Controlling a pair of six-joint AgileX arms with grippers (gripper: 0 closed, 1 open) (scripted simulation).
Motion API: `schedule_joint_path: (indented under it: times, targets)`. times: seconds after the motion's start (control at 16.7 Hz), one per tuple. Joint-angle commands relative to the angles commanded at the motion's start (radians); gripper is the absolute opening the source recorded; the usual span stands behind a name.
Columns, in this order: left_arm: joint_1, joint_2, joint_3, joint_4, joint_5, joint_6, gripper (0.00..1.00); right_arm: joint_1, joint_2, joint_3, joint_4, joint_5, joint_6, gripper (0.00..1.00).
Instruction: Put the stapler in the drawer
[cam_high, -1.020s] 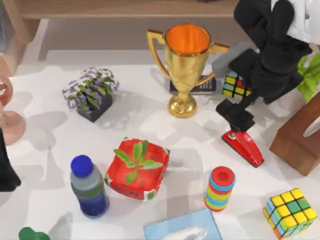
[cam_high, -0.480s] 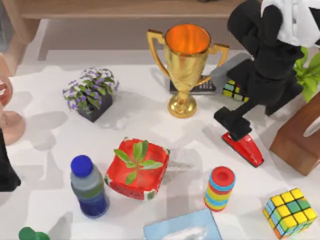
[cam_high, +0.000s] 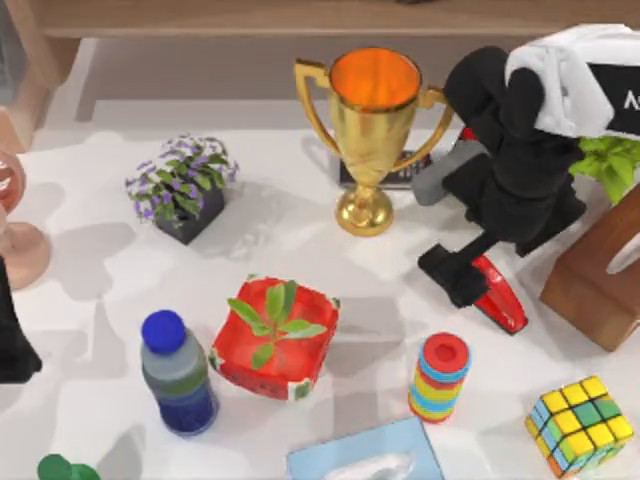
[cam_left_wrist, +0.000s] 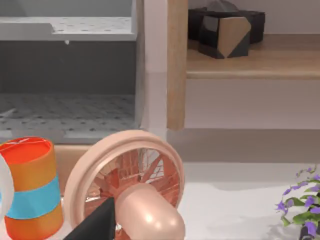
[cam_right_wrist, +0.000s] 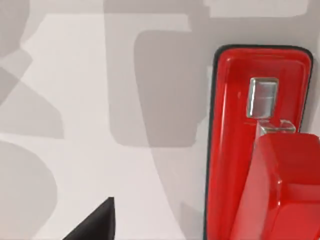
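White tabletop, cluttered. Stapler (cam_high: 498, 296) lies flat on the table at about 4 o'clock, just beside the ring stack (cam_high: 439, 376). Right gripper (cam_high: 462, 272) sits low at its far end; can't tell jaw state. Left arm parked at 8 o'clock. Not lifted yet; grasp and drawer placement all remain.

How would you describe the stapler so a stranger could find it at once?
Start at the gold trophy at the table's back, then go toward the brown box at the right. The stapler lies between, under the right gripper: a glossy red wedge, flat on the table, unlike the upright striped ring stack.
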Motion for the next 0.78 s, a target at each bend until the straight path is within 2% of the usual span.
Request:
schedule_joint_path:
  times: [0.6, 0.78]
  targets:
    - [0.0, 0.0, 0.0, 0.0, 0.0, 0.0, 1.0, -0.001, 0.03, -0.048, 0.07, 0.005, 0.011, 1.0]
    - [0.0, 0.0, 0.0, 0.0, 0.0, 0.0, 1.0, -0.001, 0.03, -0.048, 0.07, 0.005, 0.011, 0.77]
